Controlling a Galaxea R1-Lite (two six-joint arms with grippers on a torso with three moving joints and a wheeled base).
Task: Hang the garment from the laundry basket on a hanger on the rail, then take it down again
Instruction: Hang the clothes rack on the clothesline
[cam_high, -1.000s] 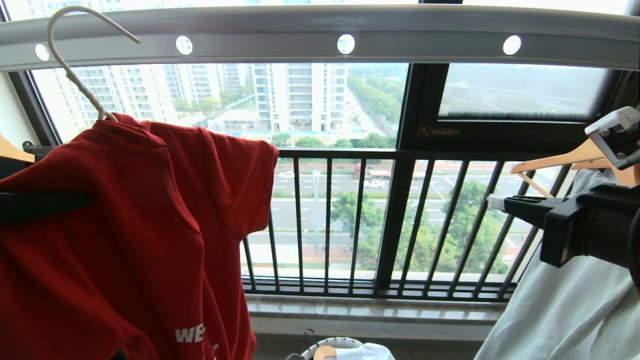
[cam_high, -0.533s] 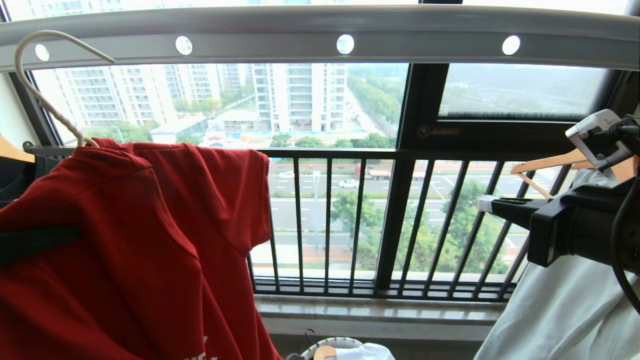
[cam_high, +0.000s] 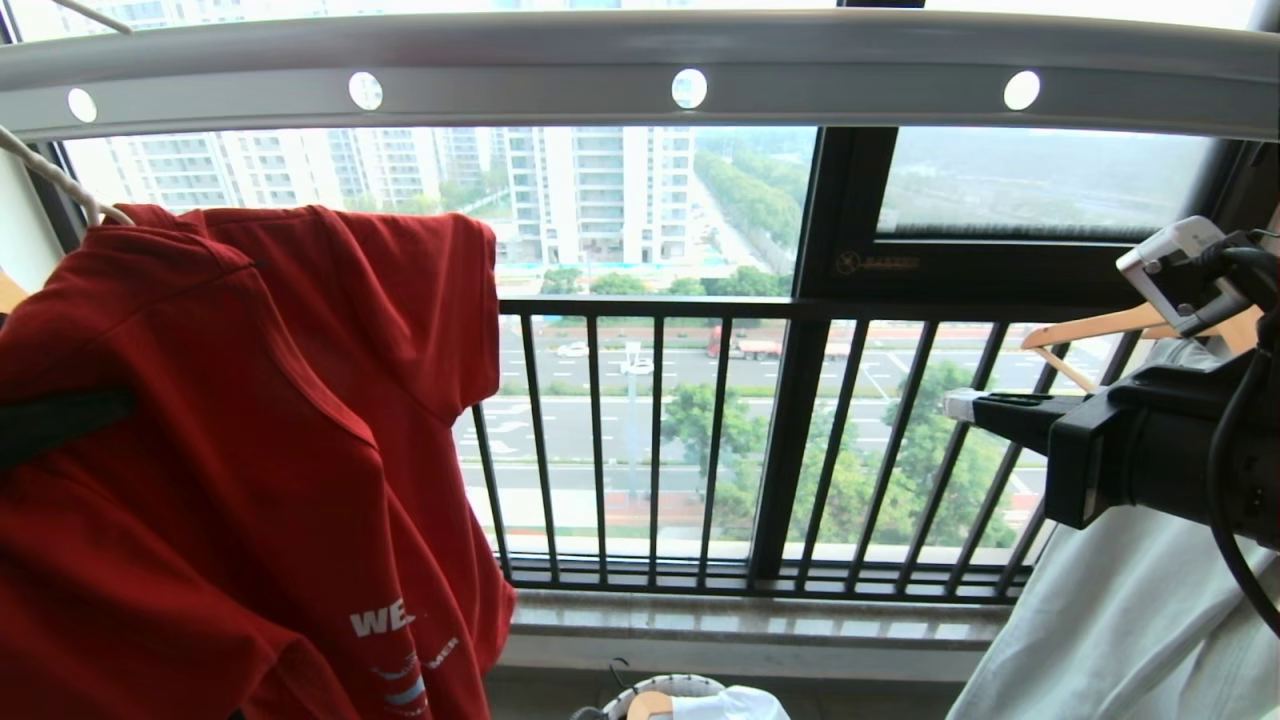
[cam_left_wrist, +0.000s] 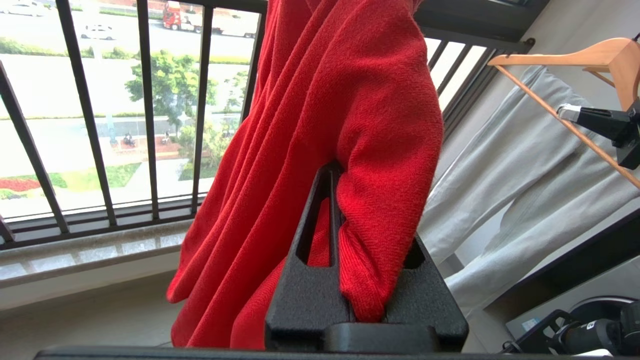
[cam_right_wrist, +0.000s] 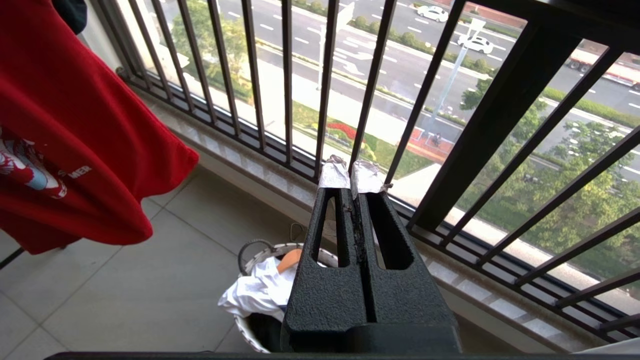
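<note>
The red garment (cam_high: 230, 430) hangs at the left on the cream wire hanger (cam_high: 55, 180). The hanger's hook runs up past the left end of the grey rail (cam_high: 640, 75), and whether it rests on the rail I cannot tell. My left gripper (cam_left_wrist: 334, 175) is shut on a fold of the garment (cam_left_wrist: 350, 110), and the cloth hides its tips. In the head view one of its black fingers (cam_high: 60, 425) lies across the shirt. My right gripper (cam_right_wrist: 350, 175) is shut and empty, held level at the right (cam_high: 965, 405). The laundry basket (cam_right_wrist: 257, 249) stands on the floor below.
A light-wood hanger (cam_high: 1100, 325) carries a pale garment (cam_high: 1130, 620) at the right, close behind my right arm. The black barred window railing (cam_high: 700, 440) and stone sill (cam_high: 750, 625) lie ahead. White cloth (cam_right_wrist: 255, 295) fills the basket.
The garment and hanger swung left, dipped, then rose. The hook went from in front of the rail up to the picture's top left edge. My right gripper edged slightly left.
</note>
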